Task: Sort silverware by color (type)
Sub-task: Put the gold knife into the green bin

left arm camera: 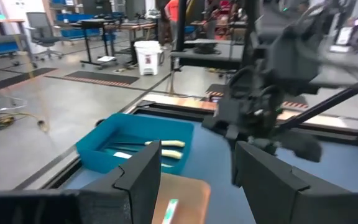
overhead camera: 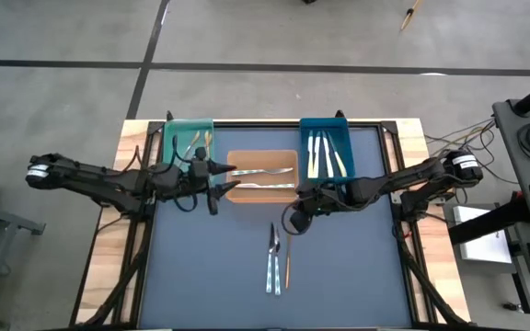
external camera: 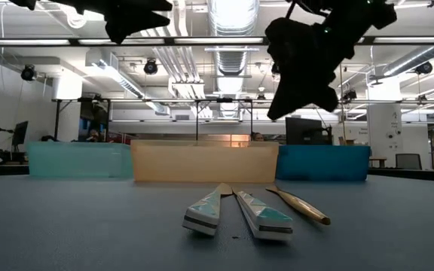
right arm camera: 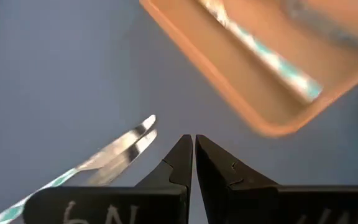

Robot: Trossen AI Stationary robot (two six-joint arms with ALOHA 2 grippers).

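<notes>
right gripper [overhead camera: 294,223] clenched, empty, hovering just beyond tips of two silver pieces [overhead camera: 272,260] and gold piece [overhead camera: 288,260] on mat; long axes running toward table front. left gripper [overhead camera: 217,184] released, over orange bin [overhead camera: 232,158], farther off.

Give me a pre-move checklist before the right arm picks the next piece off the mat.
1. Right end effector empty, jaws shut: not ok, open before descending.
2. Left end effector clear of the pick, open over the orange bin: ok.
3. Pieces left on the mat: two silver pieces and a gold piece: ok.
4. Silver pieces spaced for a single grasp: not ok, they lie close together.
5. Right end effector aligned over a piece: not ok, it hovers just beyond their tips.
</notes>
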